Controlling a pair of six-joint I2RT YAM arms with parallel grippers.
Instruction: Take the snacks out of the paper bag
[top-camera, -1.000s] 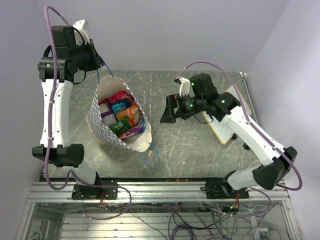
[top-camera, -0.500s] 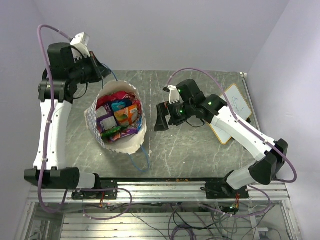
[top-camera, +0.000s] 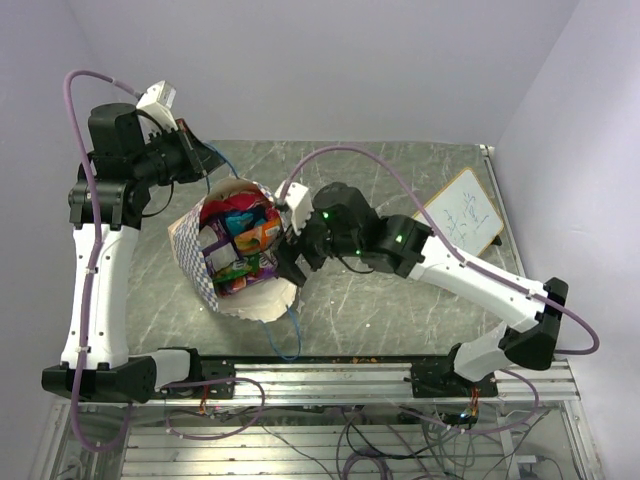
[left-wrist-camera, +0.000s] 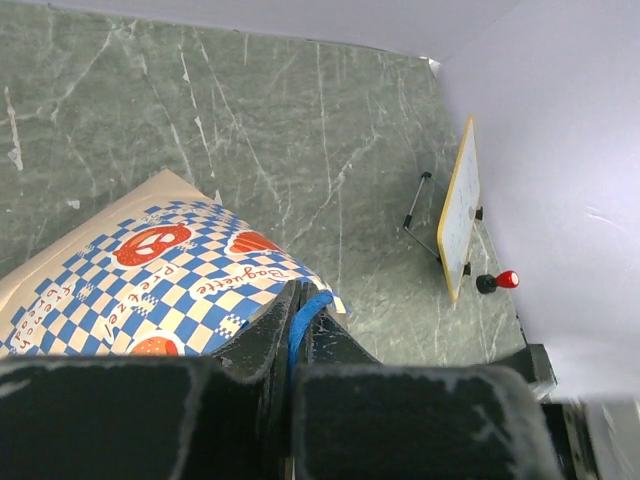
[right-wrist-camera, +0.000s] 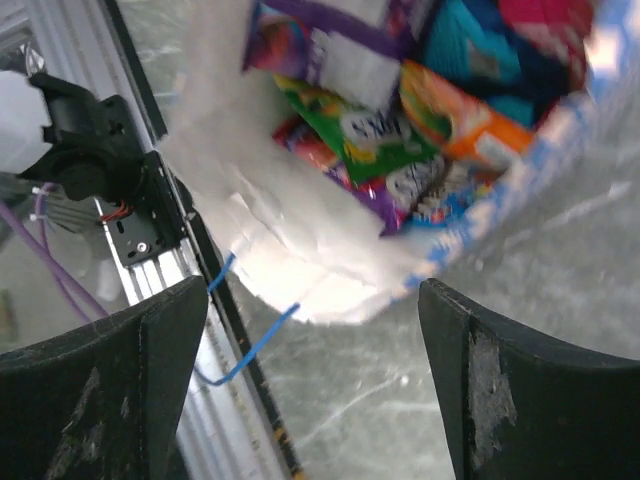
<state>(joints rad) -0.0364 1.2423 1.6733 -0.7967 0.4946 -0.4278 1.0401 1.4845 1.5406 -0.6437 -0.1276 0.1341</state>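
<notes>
My right gripper, wide open and empty, has swung over to the mouth of the paper bag where the snacks all sit, so a first pick looks close, while behind it my left gripper stays pinched on its blue cord handle.

Your top camera looks down from behind, far enough to take in the whole table. Your left wrist view faces across it toward the whiteboard. Your right wrist sits close above the bag, which all three share.
</notes>
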